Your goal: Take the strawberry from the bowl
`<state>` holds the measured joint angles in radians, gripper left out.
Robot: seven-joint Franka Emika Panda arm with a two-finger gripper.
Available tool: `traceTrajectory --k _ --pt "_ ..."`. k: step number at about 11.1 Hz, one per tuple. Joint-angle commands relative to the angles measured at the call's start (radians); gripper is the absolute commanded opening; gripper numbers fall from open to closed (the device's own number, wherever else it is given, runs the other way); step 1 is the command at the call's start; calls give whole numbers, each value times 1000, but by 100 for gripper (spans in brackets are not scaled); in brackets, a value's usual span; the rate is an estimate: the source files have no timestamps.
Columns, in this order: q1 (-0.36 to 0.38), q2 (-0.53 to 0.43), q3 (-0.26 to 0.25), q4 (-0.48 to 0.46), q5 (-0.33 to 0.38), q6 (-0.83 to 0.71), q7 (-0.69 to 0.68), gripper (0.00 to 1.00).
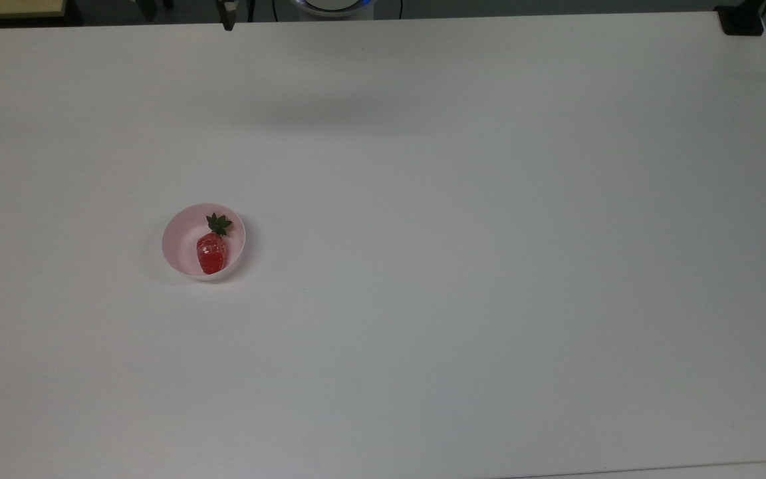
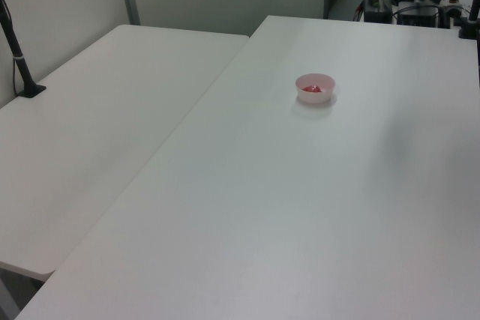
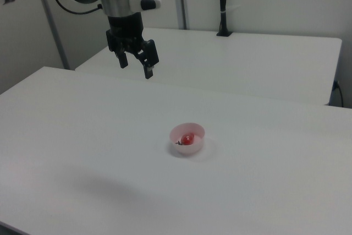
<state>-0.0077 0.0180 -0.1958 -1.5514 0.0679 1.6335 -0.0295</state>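
Observation:
The pale pink bowl (image 1: 173, 234) stands on the white table, left of centre in the top view. In it lies the red strawberry (image 1: 211, 253), its green cap pointing toward the far rim. The same bowl (image 3: 196, 130) and strawberry (image 3: 188, 138) sit mid-table in the right view, and the bowl (image 2: 304, 80) with a red patch of strawberry (image 2: 312, 89) is in the left view. My gripper (image 3: 135, 67) hangs open and empty, high above the table, well up and to the right view's left of the bowl. One dark finger (image 1: 228, 20) pokes in at the top view's upper edge.
The robot base (image 1: 333, 5) sits at the table's far edge. A black clamp (image 1: 742, 20) grips the top view's upper right corner. A second white table (image 2: 112, 110) adjoins this one, with a black post (image 2: 19, 50) on it. Bare tabletop (image 1: 489, 266) surrounds the bowl.

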Motion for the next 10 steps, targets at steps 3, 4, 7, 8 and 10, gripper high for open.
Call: traceTrajectory --k 3,4,7,8,10 --pt "9 -29 -14 -35 10 31 -18 100" --pt "3 -29 -14 -35 10 31 -18 100" --pt "5 -29 -14 -35 10 29 -18 100" --pt "5 -29 -14 -38 9 29 -32 100" --pt "3 -29 -14 -38 10 29 -96 100"
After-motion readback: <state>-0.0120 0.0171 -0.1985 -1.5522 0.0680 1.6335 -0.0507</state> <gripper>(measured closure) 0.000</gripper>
